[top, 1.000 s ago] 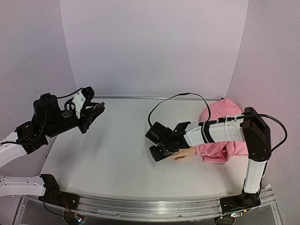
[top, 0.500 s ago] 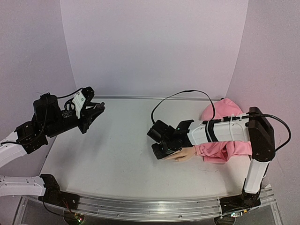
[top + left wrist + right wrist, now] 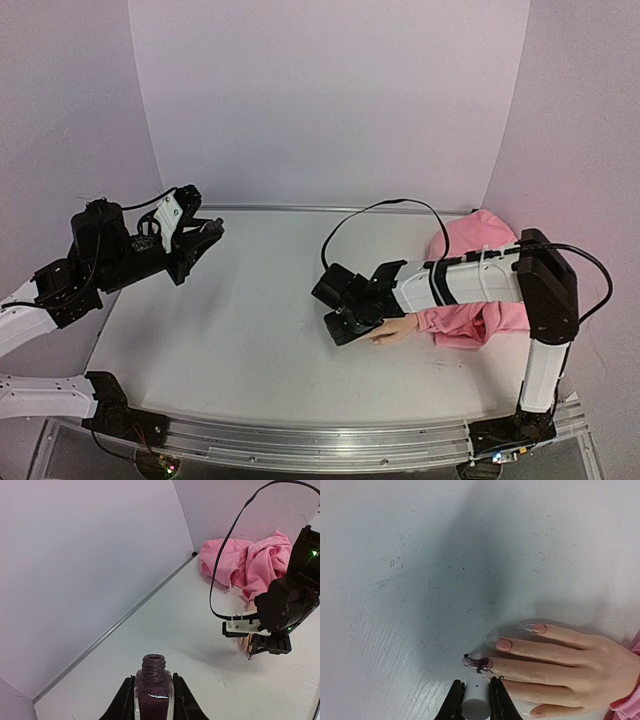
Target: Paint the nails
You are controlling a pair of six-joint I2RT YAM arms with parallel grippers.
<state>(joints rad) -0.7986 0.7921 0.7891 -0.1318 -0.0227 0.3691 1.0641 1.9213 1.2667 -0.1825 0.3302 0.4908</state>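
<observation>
The mannequin hand (image 3: 560, 667) lies flat on the table, its pink sleeve (image 3: 480, 310) to the right. One nail (image 3: 479, 663) carries dark purple polish; two nails beside it (image 3: 504, 644) are pale. My right gripper (image 3: 476, 700) is shut on the white brush cap (image 3: 476, 706), and the brush tip touches the dark nail. In the top view this gripper (image 3: 352, 325) sits over the fingertips. My left gripper (image 3: 153, 700) is shut on the open bottle of dark purple polish (image 3: 153, 690), held above the table's left side (image 3: 190, 245).
Pink fabric (image 3: 250, 562) is bunched at the back right of the white table (image 3: 250, 320). A black cable (image 3: 380, 215) arcs over the right arm. Pale walls close in the back and both sides.
The right gripper shifted slightly right and back left over the fingertips. The left arm with the bottle has not moved.
</observation>
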